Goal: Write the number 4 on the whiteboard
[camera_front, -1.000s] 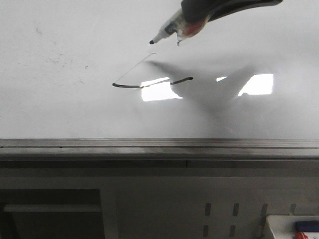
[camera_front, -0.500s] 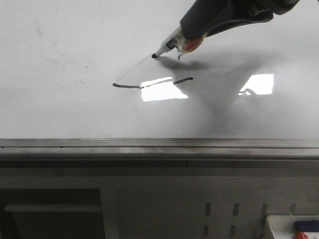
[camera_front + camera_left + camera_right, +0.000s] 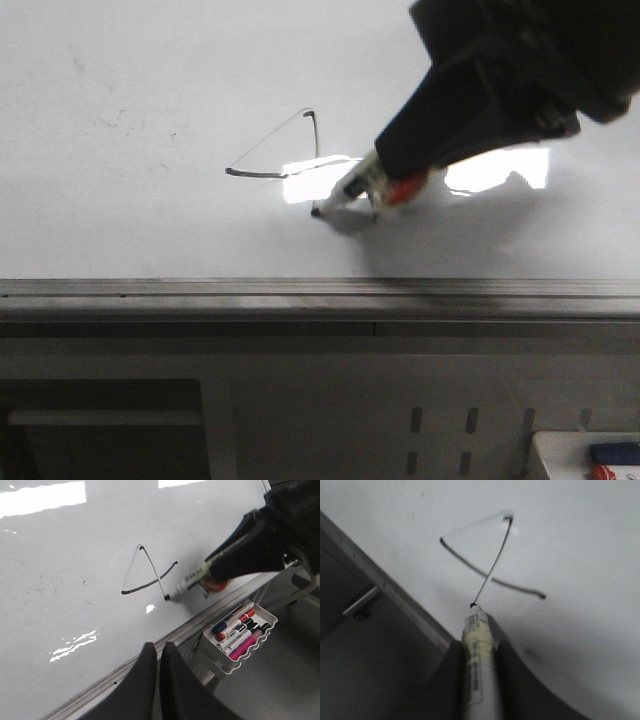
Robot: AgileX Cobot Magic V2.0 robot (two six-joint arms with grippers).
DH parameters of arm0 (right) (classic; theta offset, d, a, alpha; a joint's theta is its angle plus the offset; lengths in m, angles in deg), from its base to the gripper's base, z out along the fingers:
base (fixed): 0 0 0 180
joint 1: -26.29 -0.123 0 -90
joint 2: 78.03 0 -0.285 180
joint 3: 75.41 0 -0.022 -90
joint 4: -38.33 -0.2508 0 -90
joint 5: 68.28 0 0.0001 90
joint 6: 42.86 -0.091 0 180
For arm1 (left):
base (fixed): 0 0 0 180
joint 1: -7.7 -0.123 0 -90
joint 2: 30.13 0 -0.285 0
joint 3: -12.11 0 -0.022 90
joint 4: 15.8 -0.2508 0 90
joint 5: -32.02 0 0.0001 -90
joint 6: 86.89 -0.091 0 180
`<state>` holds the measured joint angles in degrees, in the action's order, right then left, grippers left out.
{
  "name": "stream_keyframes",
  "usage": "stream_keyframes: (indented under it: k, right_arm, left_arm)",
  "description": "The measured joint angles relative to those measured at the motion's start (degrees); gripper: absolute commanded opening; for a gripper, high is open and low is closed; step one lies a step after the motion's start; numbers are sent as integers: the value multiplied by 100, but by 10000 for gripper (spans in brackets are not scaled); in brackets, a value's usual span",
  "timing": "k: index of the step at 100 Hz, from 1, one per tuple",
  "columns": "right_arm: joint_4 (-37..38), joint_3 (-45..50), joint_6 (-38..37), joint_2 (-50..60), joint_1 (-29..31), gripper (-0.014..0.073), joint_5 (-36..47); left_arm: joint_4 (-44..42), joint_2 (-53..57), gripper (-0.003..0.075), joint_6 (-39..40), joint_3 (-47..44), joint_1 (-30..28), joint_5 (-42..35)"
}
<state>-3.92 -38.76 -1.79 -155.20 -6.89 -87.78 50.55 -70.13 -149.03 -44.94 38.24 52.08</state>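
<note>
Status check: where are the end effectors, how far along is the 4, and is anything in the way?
Right end effector shut on marker, tip on whiteboard. Left end effector shut, idle. Number 4: diagonal, bar and vertical drawn. Nothing in the way.

We see a large glossy white whiteboard (image 3: 150, 80), smooth and mirroring bright lights, faintly smudged. Along its near edge runs a brushed grey metal strip (image 3: 300, 290). Below that strip sits a white plastic marker tray (image 3: 239, 636).
</note>
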Motion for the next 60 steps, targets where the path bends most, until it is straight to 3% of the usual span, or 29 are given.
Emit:
stream_keyframes:
  k: [41,60]
  right_arm:
    - [-172,210,-11,39,-36,-52,-52]
    - [-21,-146,-11,388,-95,-53,-213]
  left_arm:
    - [7,0,-20,0,0,0,0]
    - [49,0,-20,0,0,0,0]
